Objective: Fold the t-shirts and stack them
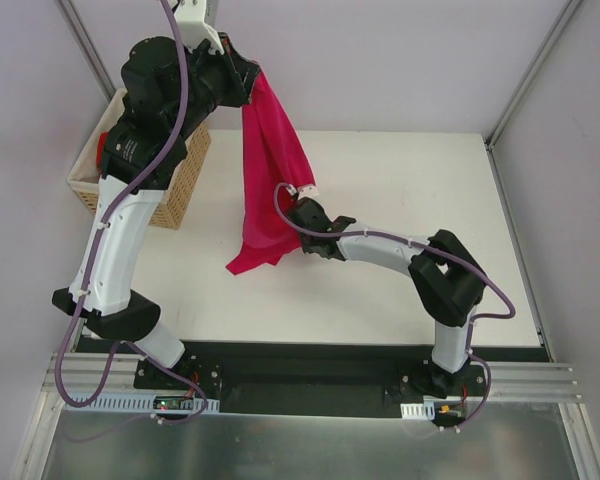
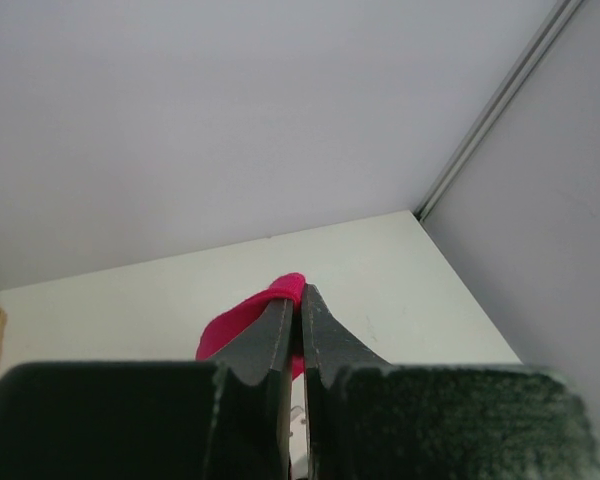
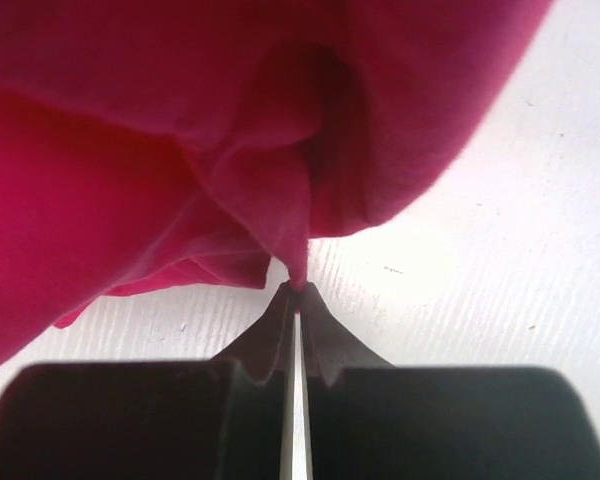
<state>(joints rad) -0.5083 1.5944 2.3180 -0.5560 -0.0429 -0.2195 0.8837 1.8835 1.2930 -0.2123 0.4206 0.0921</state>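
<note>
A crimson-pink t-shirt (image 1: 268, 170) hangs in the air over the white table (image 1: 400, 200). My left gripper (image 1: 248, 78) is raised high at the back and is shut on the shirt's top edge; the cloth shows as a fold at the fingertips in the left wrist view (image 2: 285, 292). My right gripper (image 1: 302, 203) is low over the table's middle and is shut on a pinch of the same shirt (image 3: 280, 180), with its tips at the cloth (image 3: 297, 287). The shirt's lower corner (image 1: 250, 260) trails onto the table. A bright red tee (image 1: 102, 148) lies in the basket.
A woven wicker basket (image 1: 176, 190) stands at the table's back left, beside my left arm. Grey enclosure walls with metal posts (image 1: 525, 80) close in the back and sides. The table's right side (image 1: 450, 170) is bare white.
</note>
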